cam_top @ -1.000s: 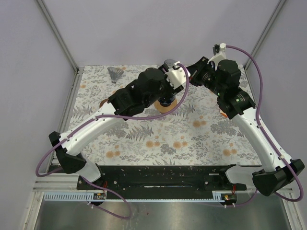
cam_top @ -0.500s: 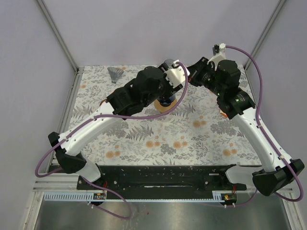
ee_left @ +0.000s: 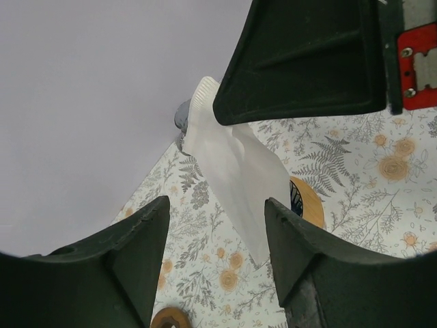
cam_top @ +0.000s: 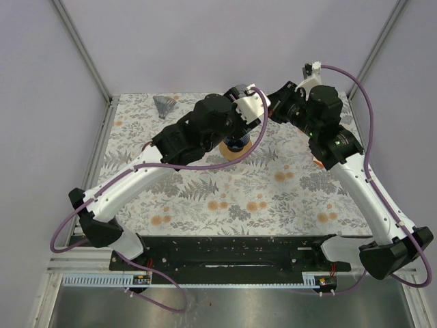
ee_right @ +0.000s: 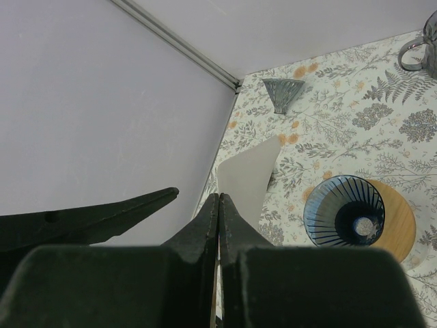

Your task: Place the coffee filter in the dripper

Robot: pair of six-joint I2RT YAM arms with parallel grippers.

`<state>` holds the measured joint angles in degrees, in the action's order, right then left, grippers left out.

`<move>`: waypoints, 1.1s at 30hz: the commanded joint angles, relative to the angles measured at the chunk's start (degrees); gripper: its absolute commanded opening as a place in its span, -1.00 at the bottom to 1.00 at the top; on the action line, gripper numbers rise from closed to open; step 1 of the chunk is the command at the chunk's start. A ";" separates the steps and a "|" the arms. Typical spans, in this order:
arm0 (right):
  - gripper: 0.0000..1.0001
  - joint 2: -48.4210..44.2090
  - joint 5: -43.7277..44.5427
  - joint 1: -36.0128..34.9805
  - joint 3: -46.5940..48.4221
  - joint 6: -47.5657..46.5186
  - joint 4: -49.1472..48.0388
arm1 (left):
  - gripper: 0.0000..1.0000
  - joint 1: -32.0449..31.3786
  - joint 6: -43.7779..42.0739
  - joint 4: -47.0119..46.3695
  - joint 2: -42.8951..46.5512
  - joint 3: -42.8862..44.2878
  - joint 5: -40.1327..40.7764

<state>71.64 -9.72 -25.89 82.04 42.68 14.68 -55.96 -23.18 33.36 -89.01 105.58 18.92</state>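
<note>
right end effector [ee_right: 218,199]: pinching coffee filter [ee_right: 249,178] | left end effector [ee_left: 217,205]: spread, gripping nothing | you: centre the filter over dripper [ee_right: 345,210] ahead of the right tips, then lower gently

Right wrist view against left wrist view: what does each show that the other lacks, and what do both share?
Only the right wrist view shows the whole ribbed bowl of the dripper and the corner rail. Only the left wrist view shows the crimped edge of the coffee filter. Both show the filter pinched in the right gripper, over the floral tablecloth.

Left end effector [ee_left: 217,205] agape, right end effector [ee_right: 218,199] closed.
</note>
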 commanded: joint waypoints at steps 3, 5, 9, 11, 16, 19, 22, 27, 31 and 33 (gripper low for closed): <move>-1.00 -1.06 -0.13 -0.56 0.23 -0.31 -1.84 | 0.23 0.15 -2.75 -6.56 -0.81 -1.60 4.64; -1.00 -1.06 -0.39 -0.57 0.14 0.04 -2.11 | 0.23 0.15 -2.92 -7.08 -1.16 -1.96 5.08; -1.00 -0.97 -0.83 -0.57 0.14 0.21 -2.28 | 0.22 0.15 -3.80 -8.40 -1.25 -3.36 6.13; -1.00 -0.97 -0.92 -0.57 0.14 0.21 -2.28 | 0.19 0.15 -3.80 -8.58 -1.25 -3.71 6.13; -1.00 -0.89 -0.83 -0.57 0.05 -0.40 -2.20 | -0.34 0.15 -3.19 -8.49 -1.17 -4.42 6.05; -0.81 -0.36 -1.27 -0.57 -0.13 -1.89 -2.46 | -0.85 0.24 -0.74 -6.48 -0.90 -3.46 4.56; -0.32 -0.09 -2.50 -0.57 -0.91 -2.77 -3.60 | -1.00 0.68 3.48 -3.40 -0.64 -2.66 2.36; 0.03 -0.62 4.51 -4.16 -1.00 -6.63 0.61 | -1.00 3.05 11.22 -2.34 0.33 -2.40 3.93; 0.22 -2.20 11.80 -8.64 -2.41 -7.17 0.97 | -1.00 3.06 11.93 -2.34 0.07 -1.34 7.09; 0.23 -2.38 14.02 -9.96 -3.20 -7.08 0.62 | -1.00 3.14 12.63 -2.34 0.07 -1.17 7.19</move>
<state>71.50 -3.14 -33.26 79.99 37.26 15.99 -52.66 -14.04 32.29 -90.63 101.54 23.70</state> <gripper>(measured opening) 0.611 0.013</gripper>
